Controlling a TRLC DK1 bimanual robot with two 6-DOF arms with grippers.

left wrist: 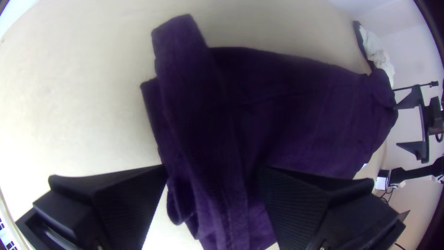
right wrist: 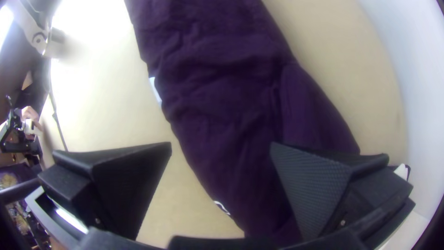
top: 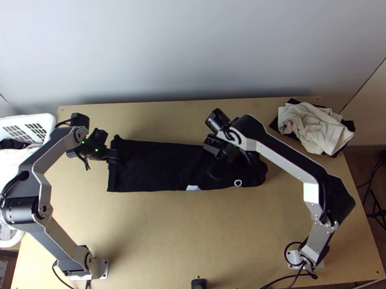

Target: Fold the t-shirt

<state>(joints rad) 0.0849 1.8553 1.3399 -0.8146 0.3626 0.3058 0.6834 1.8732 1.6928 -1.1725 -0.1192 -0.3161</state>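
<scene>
A black t-shirt [top: 158, 166] lies folded into a long strip across the table's middle, a white print at its near edge. My left gripper [top: 113, 154] is at the strip's left end; in the left wrist view the left gripper [left wrist: 212, 169] is open, with the purple-looking shirt [left wrist: 286, 106] between and beyond its fingers. Over the strip's right part is my right gripper [top: 214, 156]. In the right wrist view the right gripper [right wrist: 222, 146] stands open above the shirt [right wrist: 231, 111], one finger over the cloth and the other over bare table.
At the back right corner lies a pile of beige and black cloth [top: 315, 126]. A white basket [top: 46, 122] with clothes stands along the left edge. Bare table [top: 197, 231] lies between the arms' bases, and a small black device [top: 198, 286] sits at the near edge.
</scene>
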